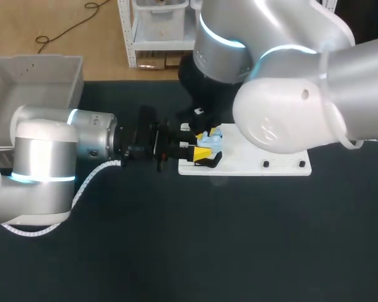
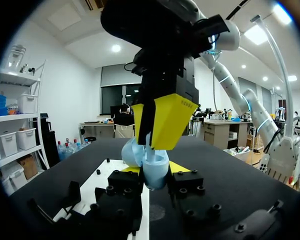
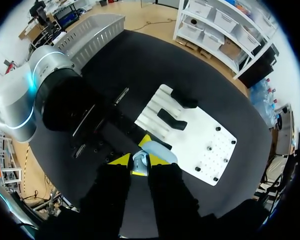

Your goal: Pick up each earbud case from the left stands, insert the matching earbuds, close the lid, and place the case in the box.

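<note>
A light blue earbud case with its lid swung open sits between the yellow-tipped fingers of my left gripper, which is shut on it. In the head view the left gripper holds the case over the left end of the white plate. My right gripper comes straight down onto the case. From its own wrist view, the right gripper is shut on a small pale earbud, at the open case. The right arm hides part of the case from above.
Three black stands rise from the white plate, with small black pegs at its other end. A grey slatted box stands at the table's far left corner, also seen as the box beyond my left arm.
</note>
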